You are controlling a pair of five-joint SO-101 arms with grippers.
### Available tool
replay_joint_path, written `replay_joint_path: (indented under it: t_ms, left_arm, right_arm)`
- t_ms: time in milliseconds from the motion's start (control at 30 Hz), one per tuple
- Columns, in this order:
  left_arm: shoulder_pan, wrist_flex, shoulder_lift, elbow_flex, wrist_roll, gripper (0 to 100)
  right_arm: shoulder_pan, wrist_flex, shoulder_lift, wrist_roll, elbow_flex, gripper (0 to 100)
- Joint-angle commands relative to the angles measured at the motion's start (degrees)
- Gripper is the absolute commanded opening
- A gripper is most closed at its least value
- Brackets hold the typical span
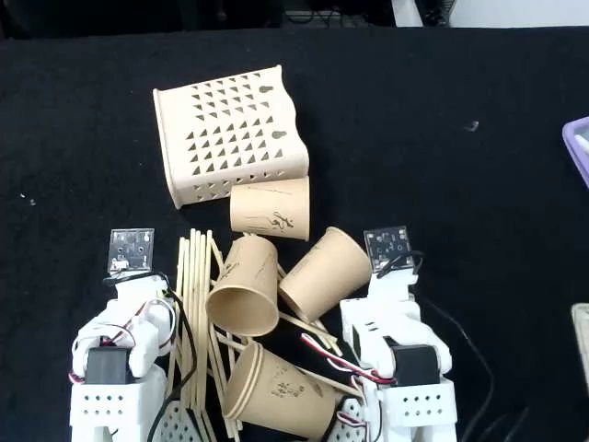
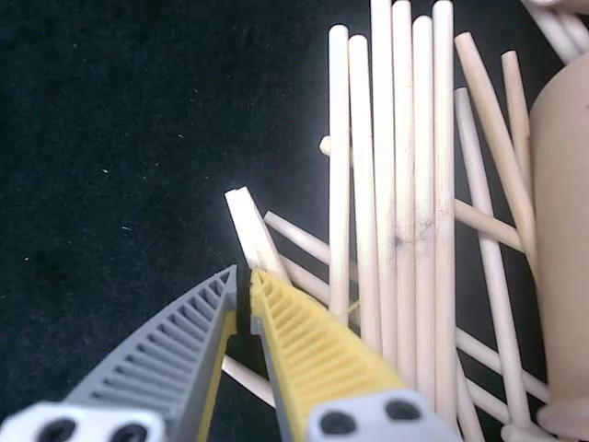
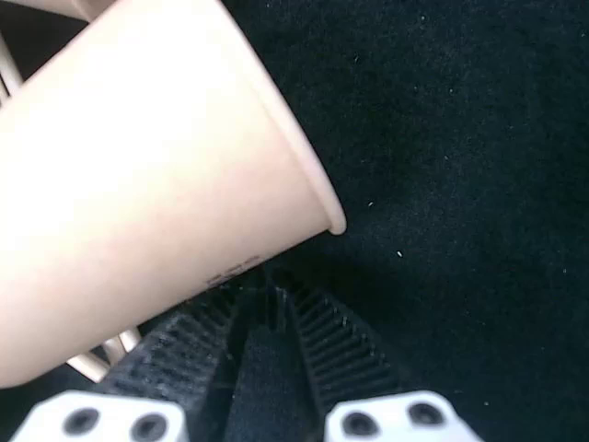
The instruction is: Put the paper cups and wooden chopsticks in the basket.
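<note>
A perforated beige basket point(image 1: 230, 138) lies on its side at the back of the black table. Several paper cups lie tipped over in front of it: one point(image 1: 271, 209) right by the basket, two point(image 1: 246, 285) point(image 1: 324, 273) in the middle, one point(image 1: 276, 391) between the arms. Several wooden chopsticks point(image 1: 196, 304) lie scattered left of and under the cups. My left gripper point(image 2: 244, 278) is shut just above the table, its tips over one chopstick end point(image 2: 245, 216) at the edge of the chopsticks point(image 2: 405, 184). My right gripper point(image 3: 276, 299) is shut, low beside a cup point(image 3: 138, 184).
The left arm point(image 1: 120, 359) and right arm point(image 1: 396, 359) sit folded at the front edge. A purple container point(image 1: 578, 147) and a pale object point(image 1: 582, 336) lie at the right edge. Bare black cloth spreads to the right and back.
</note>
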Motion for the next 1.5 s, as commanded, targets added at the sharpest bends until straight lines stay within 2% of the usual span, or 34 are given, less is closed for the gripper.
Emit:
replay_joint_path:
  t_ms: [0, 633, 900, 1000, 1100, 1167, 1267, 1367, 1467]
  left_arm:
    - [0.48, 0.18, -0.18, 1.27, -0.09, 3]
    - [0.57, 0.18, -0.18, 1.27, -0.09, 3]
    - [4.35, 0.18, -0.18, 1.27, -0.44, 3]
    - [-3.74, -1.32, -0.26, 0.31, -0.79, 3]
    - [-17.71, -8.97, -0.26, -4.79, -7.12, 3]
    - [-28.44, -13.8, -0.26, -7.25, -14.15, 3]
    - [-39.6, -19.78, -0.26, -8.48, -20.66, 3]
    - [-44.62, -28.13, -0.26, -8.66, -23.03, 3]
    - [-43.47, -37.01, -0.26, -8.66, -20.84, 6]
  right_arm:
    - [1.05, 0.44, -5.58, -0.18, -0.48, 2.2]
    - [0.97, 0.44, -5.58, -0.18, -0.48, 2.2]
    - [0.97, 0.44, -5.58, -0.26, -0.48, 2.2]
    - [0.97, 0.26, -5.58, -0.18, -0.48, 2.5]
    - [1.05, -7.12, -5.58, 0.53, -0.66, 2.6]
    - [2.81, -13.8, -5.58, 4.75, -1.98, 2.6]
    - [6.07, -23.03, -5.58, 13.1, -5.67, 2.6]
    - [7.21, -30.68, -5.58, 19.16, -7.69, 2.6]
    - [6.86, -34.64, -5.58, 20.75, -9.71, 2.6]
